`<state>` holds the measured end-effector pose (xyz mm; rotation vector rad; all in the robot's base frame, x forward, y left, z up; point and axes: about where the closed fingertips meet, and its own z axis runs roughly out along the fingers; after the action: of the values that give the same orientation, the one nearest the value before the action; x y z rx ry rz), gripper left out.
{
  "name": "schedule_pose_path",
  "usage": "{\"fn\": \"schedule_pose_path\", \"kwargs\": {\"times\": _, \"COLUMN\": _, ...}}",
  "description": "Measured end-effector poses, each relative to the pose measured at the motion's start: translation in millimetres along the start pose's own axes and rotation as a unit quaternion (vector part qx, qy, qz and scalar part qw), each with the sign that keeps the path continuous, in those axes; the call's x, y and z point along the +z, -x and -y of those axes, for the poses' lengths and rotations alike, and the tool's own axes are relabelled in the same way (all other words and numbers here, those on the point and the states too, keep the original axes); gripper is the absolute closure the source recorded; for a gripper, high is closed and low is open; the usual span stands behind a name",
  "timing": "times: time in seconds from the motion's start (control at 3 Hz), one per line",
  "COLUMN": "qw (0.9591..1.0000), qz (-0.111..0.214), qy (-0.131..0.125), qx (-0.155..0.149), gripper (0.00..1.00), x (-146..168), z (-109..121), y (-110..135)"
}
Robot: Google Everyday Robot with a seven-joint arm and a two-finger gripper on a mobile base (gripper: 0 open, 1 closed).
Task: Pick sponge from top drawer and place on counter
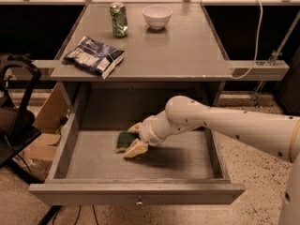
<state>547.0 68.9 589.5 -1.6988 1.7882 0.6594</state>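
The sponge [123, 139], dark green on top with a yellow edge, lies on the floor of the open top drawer [140, 193], left of its middle. My gripper [131, 140] reaches into the drawer from the right and is down at the sponge. Its two tan fingers [136, 149] are spread, one behind the sponge's right end and one in front of it. The sponge still rests on the drawer floor. The grey counter [183, 46] is the tabletop above the drawer.
On the counter stand a green can [118, 19] and a white bowl [157, 16] at the back, and a blue-and-white snack bag [95, 55] lies at the left front. A cardboard box [47, 118] and a black chair [14, 121] are to the left.
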Motion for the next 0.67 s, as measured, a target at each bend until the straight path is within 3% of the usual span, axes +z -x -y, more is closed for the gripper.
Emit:
{"fn": "schedule_pose_path", "kwargs": {"times": 0.33, "qw": 1.0, "qz": 0.003, "qy": 0.001, "qx": -0.002, "gripper": 0.72, "x": 0.0, "z": 0.2, "y": 2.8}}
{"fn": "schedule_pose_path", "kwargs": {"times": 0.67, "qw": 0.9999, "qz": 0.009, "qy": 0.006, "qx": 0.001, "gripper": 1.0, "x": -38.5, "z": 19.5, "y": 25.2}}
